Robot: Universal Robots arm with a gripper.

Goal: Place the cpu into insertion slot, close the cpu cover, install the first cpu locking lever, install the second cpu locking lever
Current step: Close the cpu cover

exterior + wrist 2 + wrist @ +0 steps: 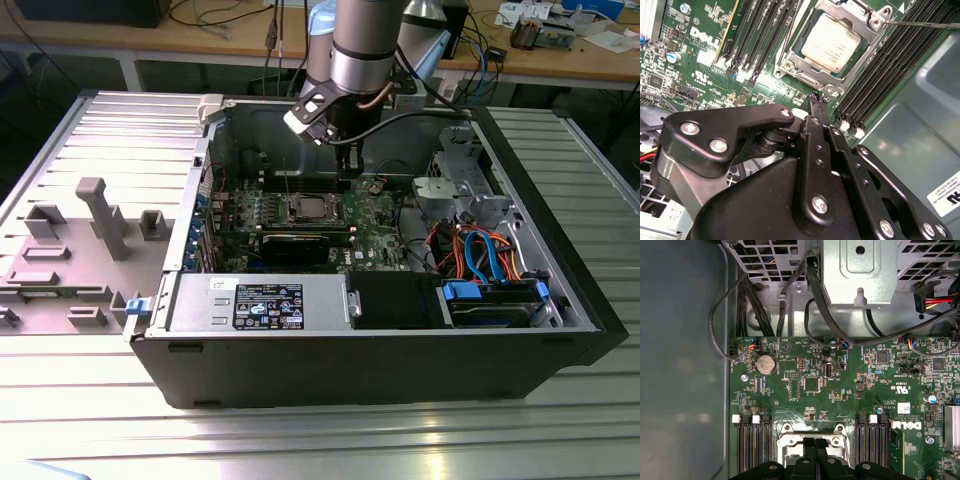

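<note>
End effector: the gripper [815, 101] has its fingers pressed together with nothing between them. The tips sit near one corner of the socket; whether they touch the board cannot be told.
Task item location: the cpu [832, 42] lies flat in the insertion slot [790, 437]. The cpu cover [796, 64] frames it and looks lowered onto it.
Hazard, memory slots [765, 30]: if the closed tips drift sideways, they could catch the white latch tabs beside the socket.
Hazard, cover: pressure applied off-centre could tilt the frame, load the chip unevenly and probably damage the pins beneath.
Hazard, locking lever [925, 23]: this thin rod reaches from the cover's corner across the far memory slots, and it is not latched. A rod this thin may slip off closed tips and spring back.
Container, computer case [400, 360]: it lies on the table with its open side up.
Contents, exterior view's left: the power supply [260, 300] sits along the near wall.
Contents, centre: the green motherboard [380, 215] carries the socket.
Contents, exterior view's right: the drive cage [450, 190], the coloured cables [480, 245] and the blue-trimmed drive bay [490, 300].
Container, insertion slot: it holds the cpu, which appears fully seated.
</note>
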